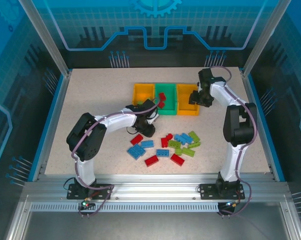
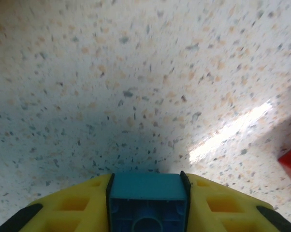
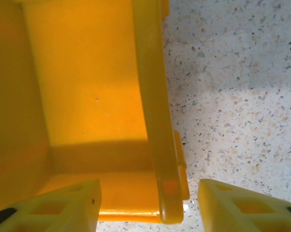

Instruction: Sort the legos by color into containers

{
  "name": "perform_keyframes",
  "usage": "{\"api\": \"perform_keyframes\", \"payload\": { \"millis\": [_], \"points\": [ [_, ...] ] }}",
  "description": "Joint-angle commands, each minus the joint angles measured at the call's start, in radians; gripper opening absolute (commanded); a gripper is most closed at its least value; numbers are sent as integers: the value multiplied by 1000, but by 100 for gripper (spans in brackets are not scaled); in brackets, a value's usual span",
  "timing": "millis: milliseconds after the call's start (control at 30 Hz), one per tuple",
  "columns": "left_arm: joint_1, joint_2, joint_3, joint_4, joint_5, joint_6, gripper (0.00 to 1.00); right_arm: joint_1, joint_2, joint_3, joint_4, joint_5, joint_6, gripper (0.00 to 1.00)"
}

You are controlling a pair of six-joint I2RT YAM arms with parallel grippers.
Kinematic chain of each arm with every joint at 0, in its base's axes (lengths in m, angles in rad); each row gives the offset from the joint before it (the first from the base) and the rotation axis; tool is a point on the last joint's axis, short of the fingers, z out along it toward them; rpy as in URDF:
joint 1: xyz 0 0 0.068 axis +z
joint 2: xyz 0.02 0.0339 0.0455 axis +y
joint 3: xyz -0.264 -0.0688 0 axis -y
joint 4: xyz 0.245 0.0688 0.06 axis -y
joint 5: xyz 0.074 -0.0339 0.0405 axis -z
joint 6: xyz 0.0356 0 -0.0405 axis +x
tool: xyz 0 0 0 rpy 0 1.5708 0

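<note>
Left gripper (image 2: pixel 146 182): clenched on a blue brick (image 2: pixel 148 212), one yellow finger on each flank, the brick's hollow underside facing the wrist camera. Speckled table (image 2: pixel 136 87) beneath. Cannot tell whether the brick has cleared the surface.

From overhead, that gripper sits at the 10 o'clock edge of the loose legos (image 1: pixel 165 148), a mixed scatter of blue, red and lime at mid-table.

Containers: three joined bins in a row, long axis 9 to 3 o'clock.
- Left yellow bin (image 1: pixel 143 87): holds lime bricks at its near end.
- Green bin (image 1: pixel 168 86): holds red bricks (image 1: pixel 162 96).
- Right yellow bin (image 1: pixel 186 111): partly covered from above by the right arm.

Right gripper (image 3: pixel 148 208): jaws apart, straddling the right yellow bin's outer wall with a gap on both sides. Nothing held. The floor of that bin appears bare in the part the wrist view shows.

Key relation: the left yellow bin lies at roughly 12 o'clock from the left gripper and near it. The right yellow bin is off at about 2 o'clock, with the right arm in the way.

Judgement: red has claimed the green bin and lime the left yellow one, so blue probably belongs in the right yellow one. The left arm is the nearer carrier, and the move is a lift toward 2 o'clock, high enough to clear the near wall.
</note>
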Motion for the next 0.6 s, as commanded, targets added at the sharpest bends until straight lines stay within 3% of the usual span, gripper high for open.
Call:
{"api": "perform_keyframes", "payload": {
  "millis": [0, 333, 567],
  "points": [
    [-3, -14, 56, -14, 1, -33, 33, 6, 41, 27, -9, 30, -35, 45],
    [-3, -26, 199, 15, 86, -94, 32, 42, 33, -28, 43, 55, -109, 12],
    [-3, 20, 326, 53, 138, -152, 34, 112, -3, -109, 69, 62, -104, 9]
  ]
}}
